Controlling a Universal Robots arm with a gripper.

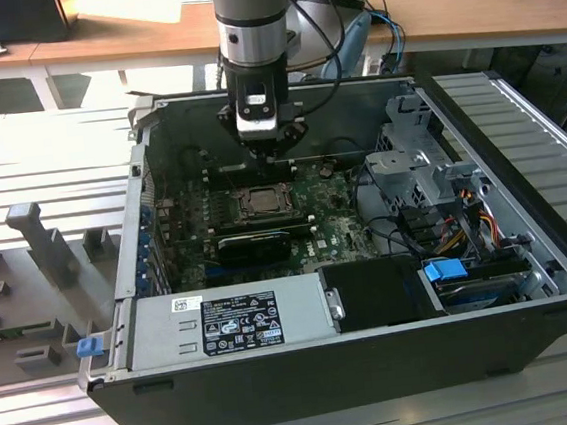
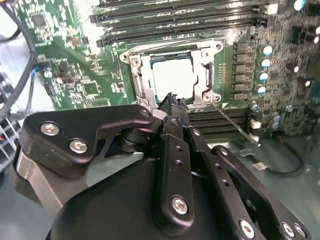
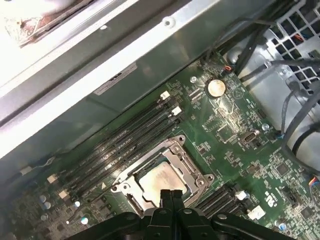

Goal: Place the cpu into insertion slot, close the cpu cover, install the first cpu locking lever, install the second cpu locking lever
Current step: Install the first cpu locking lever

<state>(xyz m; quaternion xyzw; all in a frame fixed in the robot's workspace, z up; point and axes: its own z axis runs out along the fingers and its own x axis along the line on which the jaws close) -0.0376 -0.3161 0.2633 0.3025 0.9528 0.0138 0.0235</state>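
The cpu (image 2: 172, 77) lies flat in its socket on the green motherboard, its silver-grey top showing in both wrist views (image 3: 159, 180). The cpu cover (image 2: 207, 75) appears to lie down around it as a metal frame (image 3: 182, 156). A thin locking lever (image 2: 235, 125) sticks out loose from one corner of the socket. My gripper (image 2: 172, 97) hovers just above the socket's edge, fingers pressed together with nothing between them (image 3: 170, 191). In the exterior view the gripper (image 1: 271, 156) hangs inside the open case, right over the socket (image 1: 260, 203).
Memory slots (image 2: 175, 20) flank the socket. A black card (image 1: 251, 244) lies just in front of the socket, and a grey power supply (image 1: 228, 318) sits along the case's front wall. Drive cage (image 1: 419, 159) and cables (image 1: 465, 220) fill the exterior view's right.
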